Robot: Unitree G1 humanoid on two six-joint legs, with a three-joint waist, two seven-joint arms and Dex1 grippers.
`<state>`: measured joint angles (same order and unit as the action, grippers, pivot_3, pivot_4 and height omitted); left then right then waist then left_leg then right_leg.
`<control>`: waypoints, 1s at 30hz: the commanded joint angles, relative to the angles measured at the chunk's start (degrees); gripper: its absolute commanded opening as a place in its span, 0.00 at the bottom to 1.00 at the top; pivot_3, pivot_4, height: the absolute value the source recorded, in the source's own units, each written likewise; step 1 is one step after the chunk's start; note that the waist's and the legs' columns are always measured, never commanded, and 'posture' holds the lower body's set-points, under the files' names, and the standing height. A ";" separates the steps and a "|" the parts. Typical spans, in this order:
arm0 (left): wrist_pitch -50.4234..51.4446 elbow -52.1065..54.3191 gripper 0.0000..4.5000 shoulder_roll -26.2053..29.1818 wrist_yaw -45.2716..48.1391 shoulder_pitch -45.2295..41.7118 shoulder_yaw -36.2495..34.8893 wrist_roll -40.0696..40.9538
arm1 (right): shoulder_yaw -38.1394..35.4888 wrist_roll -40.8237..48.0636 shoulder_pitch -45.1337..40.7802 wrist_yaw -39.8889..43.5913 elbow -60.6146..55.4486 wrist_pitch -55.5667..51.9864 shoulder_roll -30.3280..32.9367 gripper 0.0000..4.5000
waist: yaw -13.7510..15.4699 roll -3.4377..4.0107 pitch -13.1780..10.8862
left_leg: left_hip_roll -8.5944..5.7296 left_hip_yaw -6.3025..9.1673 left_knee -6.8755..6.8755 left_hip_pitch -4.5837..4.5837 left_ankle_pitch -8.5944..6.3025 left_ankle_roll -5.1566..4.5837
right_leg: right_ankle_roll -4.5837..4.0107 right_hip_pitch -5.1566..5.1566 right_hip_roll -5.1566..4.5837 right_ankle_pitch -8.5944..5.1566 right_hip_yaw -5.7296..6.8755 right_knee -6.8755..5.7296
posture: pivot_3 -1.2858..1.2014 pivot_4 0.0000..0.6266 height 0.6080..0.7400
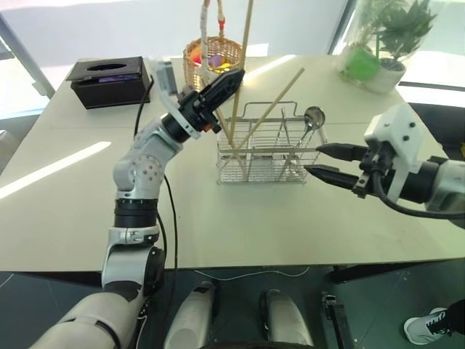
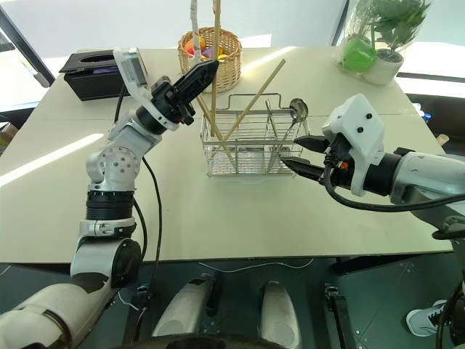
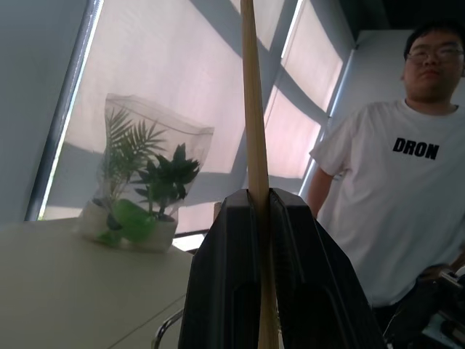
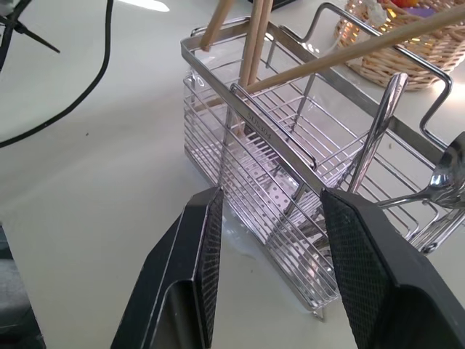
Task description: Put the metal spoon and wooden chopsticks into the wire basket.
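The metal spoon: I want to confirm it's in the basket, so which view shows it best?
The right wrist view: the metal spoon stands in the wire basket, close up. Both eye views show it small, at the basket's right end.

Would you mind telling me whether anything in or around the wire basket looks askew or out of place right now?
One wooden chopstick leans steeply across the wire basket, its tip jutting out toward the potted plant. The metal spoon stands in the basket's end. The left gripper holds another chopstick nearly upright.
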<state>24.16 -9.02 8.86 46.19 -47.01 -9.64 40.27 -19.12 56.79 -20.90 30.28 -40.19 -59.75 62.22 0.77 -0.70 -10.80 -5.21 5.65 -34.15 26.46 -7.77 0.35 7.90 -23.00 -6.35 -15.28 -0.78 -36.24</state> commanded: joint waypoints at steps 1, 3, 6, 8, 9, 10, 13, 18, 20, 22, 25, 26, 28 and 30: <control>-3.75 1.17 0.01 -1.01 -0.18 0.25 1.13 -1.82 | -2.86 1.27 -1.07 1.86 -0.14 -0.13 2.53 0.48 | -0.01 0.00 0.00 | 0.00 0.00 0.00 0.00 0.00 0.00 | -0.01 0.00 -0.01 0.00 0.00 0.01 | 0.52 0.24 1.00; -5.11 0.79 0.01 -1.72 -0.49 0.65 1.36 -2.74 | -3.01 1.41 -0.94 2.39 0.11 -0.04 3.28 0.48 | 0.00 0.00 0.00 | 0.00 -0.01 0.00 0.00 -0.01 -0.01 | -0.03 0.00 -0.04 -0.01 0.00 0.01 | 0.52 0.24 1.00; -6.53 0.45 0.01 -2.33 -0.42 1.23 1.86 -3.80 | -2.82 1.51 -1.12 2.56 0.30 0.05 3.60 0.48 | -0.02 0.00 0.00 | 0.00 -0.02 0.00 0.00 -0.01 -0.01 | -0.11 0.01 -0.06 -0.06 0.00 0.02 | 0.52 0.24 1.00; -7.23 0.47 0.01 -2.57 -0.36 1.53 2.24 -4.32 | -2.67 1.48 -1.27 2.60 0.36 0.11 3.65 0.48 | -0.02 0.00 0.00 | 0.00 -0.02 0.00 0.00 -0.01 -0.01 | -0.11 0.01 -0.06 -0.06 0.00 0.02 | 0.52 0.24 1.00; -7.82 0.38 0.01 -2.79 -0.38 1.76 2.50 -4.73 | -2.64 1.48 -1.32 2.61 0.40 0.15 3.65 0.48 | -0.02 0.00 0.00 | 0.01 -0.02 0.00 0.00 -0.01 -0.01 | -0.11 0.00 -0.05 -0.06 0.00 0.02 | 0.52 0.24 1.00; -9.01 0.13 0.01 -3.03 -0.36 2.01 2.91 -5.61 | -2.59 1.44 -1.41 2.59 0.43 0.22 3.62 0.48 | 0.00 0.00 0.00 | 0.00 -0.02 0.00 0.00 -0.01 -0.01 | -0.11 0.00 -0.05 -0.06 0.00 0.02 | 0.52 0.24 1.00; -11.35 -0.53 0.01 -3.54 -0.51 2.34 3.38 -7.23 | -2.49 1.30 -1.67 2.56 0.43 0.37 3.55 0.48 | 0.01 0.00 0.00 | -0.01 -0.03 0.00 0.00 -0.01 -0.02 | -0.11 0.01 -0.05 -0.06 0.00 0.02 | 0.52 0.24 1.00; -13.62 -1.52 0.01 -3.89 -0.76 2.37 3.83 -8.63 | -2.19 1.13 -2.41 2.37 0.66 0.45 3.46 0.48 | 0.00 0.00 0.00 | 0.00 -0.03 0.00 0.00 -0.01 -0.02 | -0.11 0.01 -0.03 -0.06 0.01 0.02 | 0.52 0.24 1.00; -14.80 -2.09 0.01 -3.97 -0.98 2.17 4.00 -9.40 | -1.92 1.08 -2.79 2.35 0.82 0.40 3.43 0.48 | 0.00 0.00 0.00 | 0.00 -0.03 0.00 0.00 -0.01 -0.02 | -0.11 0.01 -0.04 -0.06 0.01 0.02 | 0.52 0.24 1.00; -16.08 -2.71 0.01 -4.09 -1.17 1.95 4.22 -10.35 | -1.71 1.03 -3.09 2.36 1.00 0.32 3.38 0.48 | 0.01 0.00 0.00 | 0.00 -0.03 0.00 0.00 -0.01 -0.02 | -0.11 0.01 -0.04 -0.06 0.01 0.02 | 0.52 0.24 1.00; -17.96 -3.79 0.01 -4.37 -1.91 1.67 4.48 -11.73 | -1.50 0.89 -3.22 2.58 1.14 0.29 3.47 0.48 | 0.03 0.00 0.00 | 0.00 -0.03 0.00 0.00 -0.01 -0.02 | -0.11 0.01 -0.03 -0.06 0.01 0.02 | 0.52 0.24 1.00; -18.48 -4.12 0.01 -4.49 -2.11 1.65 4.55 -12.07 | -1.48 0.93 -3.25 2.61 1.19 0.23 3.48 0.48 | 0.03 0.00 0.00 | 0.00 -0.03 0.00 0.00 -0.01 -0.02 | -0.11 0.01 -0.03 -0.06 0.01 0.02 | 0.52 0.24 1.00; -19.00 -4.49 0.01 -4.63 -2.17 1.71 4.67 -12.39 | -1.40 0.94 -3.31 2.64 1.30 0.20 3.46 0.48 | 0.01 0.00 0.00 | 0.00 -0.03 0.00 0.01 -0.02 -0.03 | -0.10 0.01 -0.03 -0.06 0.01 0.03 | 0.52 0.24 1.00; -19.05 -4.29 0.01 -4.71 -2.18 1.89 4.77 -12.47 | -1.48 0.99 -3.26 2.64 1.28 0.18 3.45 0.48 | 0.00 0.00 0.00 | 0.00 -0.03 0.00 0.00 -0.02 -0.03 | -0.05 0.01 -0.03 -0.03 0.01 0.03 | 0.52 0.24 1.00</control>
<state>6.44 -14.56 4.30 43.92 -44.37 -5.24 27.94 -19.62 57.57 -23.03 32.92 -38.54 -59.94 64.86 0.77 -0.70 -10.80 -5.21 5.62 -34.15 26.46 -7.78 0.33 7.92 -23.00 -6.38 -15.27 -0.77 -36.21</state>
